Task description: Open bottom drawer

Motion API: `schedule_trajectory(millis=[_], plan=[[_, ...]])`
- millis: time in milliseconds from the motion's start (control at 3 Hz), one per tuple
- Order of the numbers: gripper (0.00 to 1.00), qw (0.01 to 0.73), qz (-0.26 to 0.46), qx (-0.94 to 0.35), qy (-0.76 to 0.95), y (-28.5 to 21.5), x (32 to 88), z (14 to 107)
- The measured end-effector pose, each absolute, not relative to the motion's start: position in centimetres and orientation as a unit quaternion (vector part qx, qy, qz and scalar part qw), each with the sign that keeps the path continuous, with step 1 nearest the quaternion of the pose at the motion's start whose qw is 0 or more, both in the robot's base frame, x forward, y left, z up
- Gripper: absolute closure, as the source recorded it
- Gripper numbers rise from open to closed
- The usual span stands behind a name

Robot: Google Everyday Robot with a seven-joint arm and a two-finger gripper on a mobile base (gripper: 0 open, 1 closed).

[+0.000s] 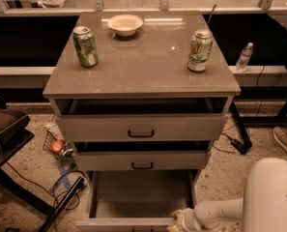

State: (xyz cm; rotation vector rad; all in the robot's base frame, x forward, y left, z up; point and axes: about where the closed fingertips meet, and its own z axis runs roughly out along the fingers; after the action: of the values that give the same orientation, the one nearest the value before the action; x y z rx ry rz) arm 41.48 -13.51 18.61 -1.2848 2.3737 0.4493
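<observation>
The bottom drawer (140,197) of the grey-beige cabinet stands pulled far out, its plain grey interior showing; its front panel lies at the lower edge of the view. My gripper (178,220) sits at the drawer's front right corner, at the end of the white arm (215,211). Its fingers are cut off by the frame edge. The two taller drawers above, each with a black handle (141,134), stand slightly ajar.
On the cabinet top (143,62) stand a green can (85,46) at left, a pale can (199,50) at right and a white bowl (125,24) at the back. Cables and litter lie on the floor at left (58,149). A water bottle (244,57) stands at right.
</observation>
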Motion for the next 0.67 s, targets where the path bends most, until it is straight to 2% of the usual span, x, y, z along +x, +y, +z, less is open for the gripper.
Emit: schedule_trajectory(millis=[333, 667], plan=[[0.22, 0.201, 0.162, -0.46, 0.849, -13.34, 41.37, 18.52], [0.0, 0.2, 0.164, -0.46, 0.849, -13.22, 41.28, 18.44]])
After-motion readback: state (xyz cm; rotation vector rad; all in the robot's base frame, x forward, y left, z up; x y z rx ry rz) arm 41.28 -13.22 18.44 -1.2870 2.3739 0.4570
